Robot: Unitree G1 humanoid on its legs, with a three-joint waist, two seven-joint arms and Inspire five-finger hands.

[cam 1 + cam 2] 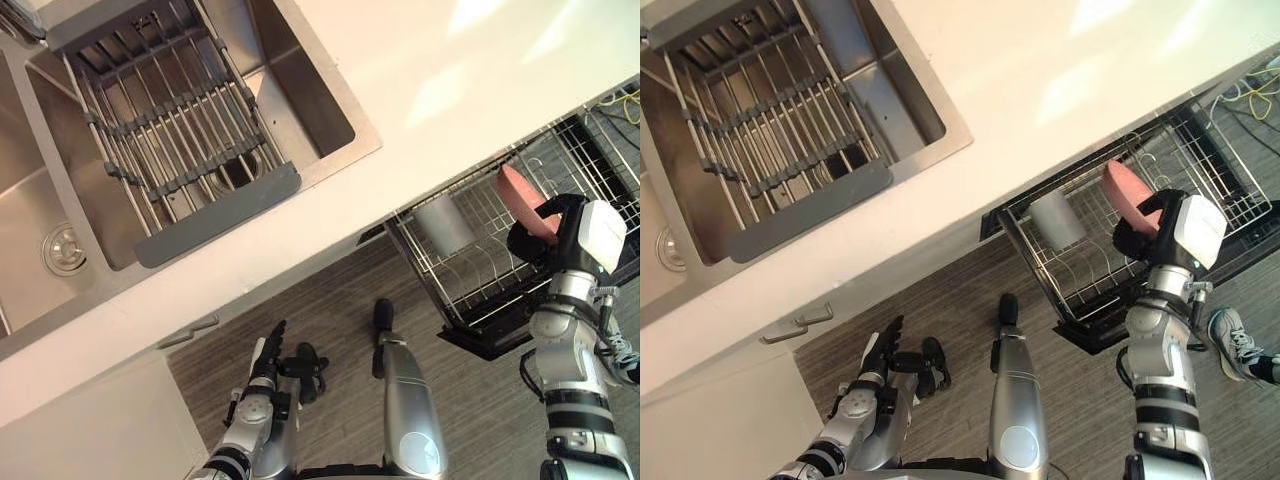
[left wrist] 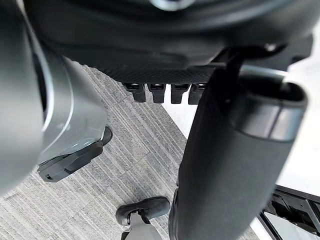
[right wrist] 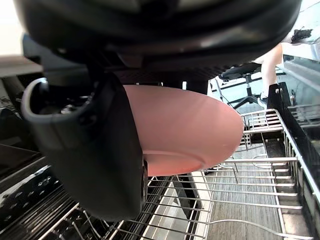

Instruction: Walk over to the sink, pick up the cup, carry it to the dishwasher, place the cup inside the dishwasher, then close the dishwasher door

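A pink plate is held over the pulled-out wire rack of the open dishwasher. My right hand is shut on it, with the thumb curled against the pink surface. The plate is tilted on its side above the rack's right half, apart from the wires. My left hand hangs low by the floor in front of the counter, fingers straight and holding nothing.
A grey metal cup stands in the rack's left part. The steel sink with a roll-up drying rack lies in the pale counter at the upper left. A person's shoe is on the floor at the right.
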